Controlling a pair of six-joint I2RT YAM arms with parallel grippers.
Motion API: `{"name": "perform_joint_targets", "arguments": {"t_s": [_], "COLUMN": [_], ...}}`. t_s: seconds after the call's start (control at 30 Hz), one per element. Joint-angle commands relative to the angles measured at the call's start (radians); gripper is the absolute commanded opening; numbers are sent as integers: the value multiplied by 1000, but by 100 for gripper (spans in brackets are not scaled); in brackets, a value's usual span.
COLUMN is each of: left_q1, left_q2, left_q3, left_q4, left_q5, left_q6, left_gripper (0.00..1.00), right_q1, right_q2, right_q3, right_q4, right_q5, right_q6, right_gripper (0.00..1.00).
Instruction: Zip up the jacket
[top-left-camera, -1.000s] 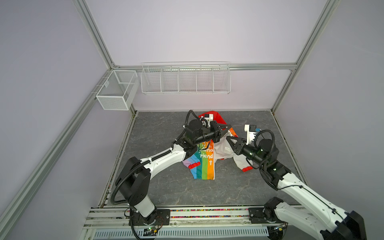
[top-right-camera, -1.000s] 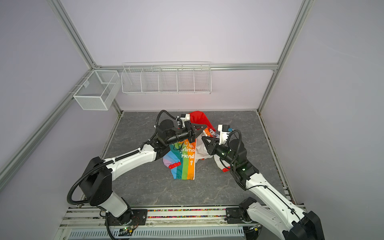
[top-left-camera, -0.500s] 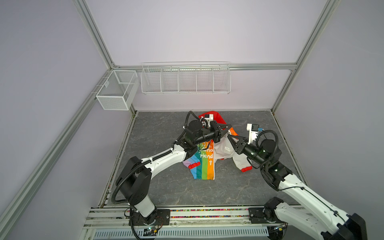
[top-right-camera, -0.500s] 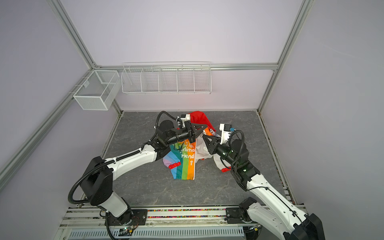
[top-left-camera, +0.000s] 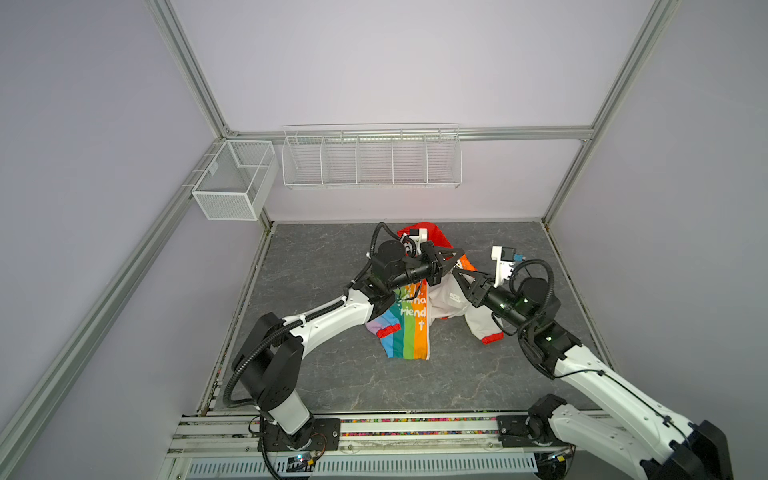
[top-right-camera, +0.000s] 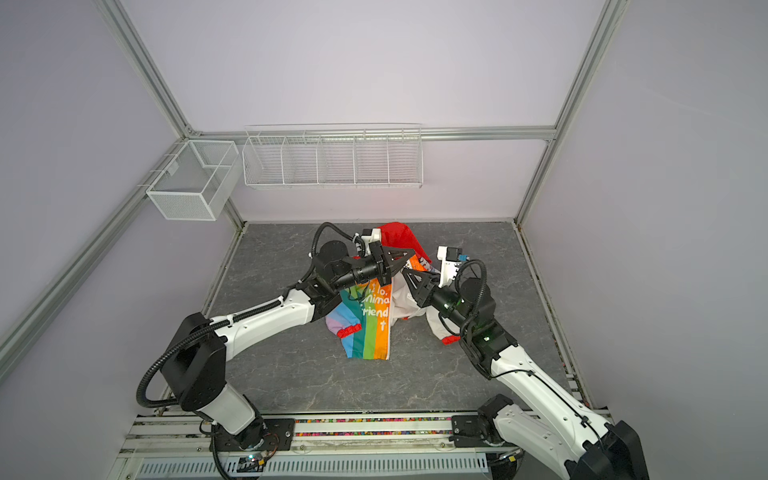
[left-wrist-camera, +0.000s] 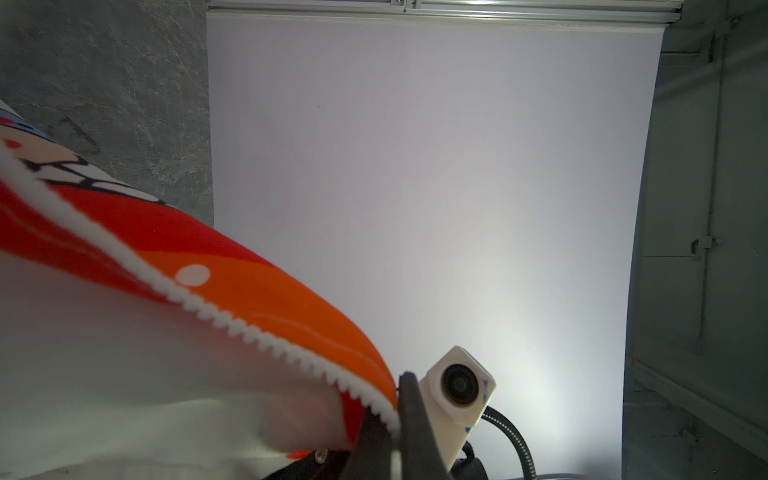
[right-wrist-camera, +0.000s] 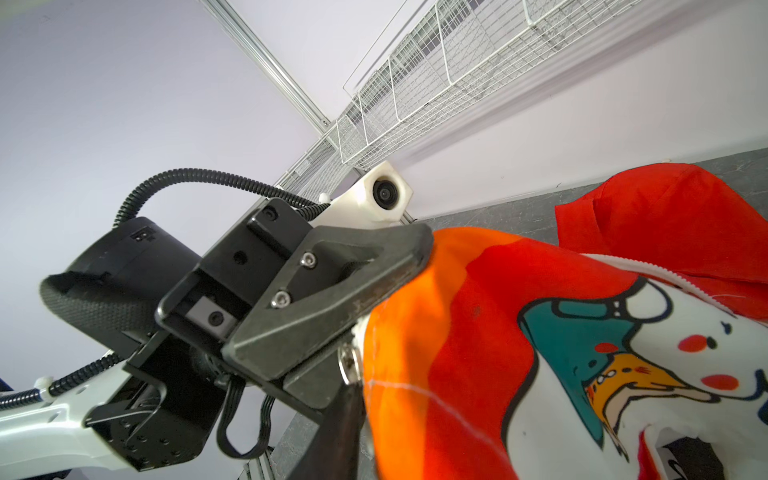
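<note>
The jacket (top-left-camera: 409, 328) hangs by its top edge, and its rainbow half with white lettering (top-right-camera: 374, 316) trails down onto the floor. Its red hood (top-left-camera: 434, 235) lies behind. My left gripper (top-left-camera: 455, 254) is shut on the white zipper teeth (left-wrist-camera: 232, 328) at the orange edge, and the left wrist view shows that pinch (left-wrist-camera: 392, 415). My right gripper (top-left-camera: 457, 273) points sideways at the same edge, just below the left one. The right wrist view shows one dark finger (right-wrist-camera: 338, 436) beside the orange cloth, with a small shiny metal part (right-wrist-camera: 348, 365) at the hem. The cloth hides its other finger.
A long white wire basket (top-left-camera: 370, 158) hangs on the back wall and a mesh box (top-left-camera: 232, 183) on the left wall, above the arms. The grey stone-look floor (top-left-camera: 332, 374) is walled on three sides. A rail with both arm bases runs along the front (top-left-camera: 374, 432).
My right arm has risen slightly. The left arm and the hanging jacket have hardly moved.
</note>
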Motion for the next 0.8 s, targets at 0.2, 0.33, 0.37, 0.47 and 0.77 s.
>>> {"name": "perform_joint_targets", "arguments": {"t_s": [0.2,0.33,0.37,0.47,0.77], "left_q1": [-8,-7,-8,-8,-8], "left_q2": [27,31,32,30,29], "left_q3": [21,21,22,23,26], "left_q4": [53,60,59,60,61], "left_q5": [0,-1,-2,-3,-7], "left_q6": [-23,-25,-25,-26,-26], "left_gripper": [0,0,0,0,0], "right_q1": [10,11,11,13,20], "right_q2": [5,6,7,10,25], "right_q3": [-12,-12,-12,-19,-34], "right_q4": [63,59,57,57,66], "right_q5": [-7,-3,-2,1,6], "right_q6": [39,51,53,61,78], "right_gripper": [29,26,26,28,29]}}
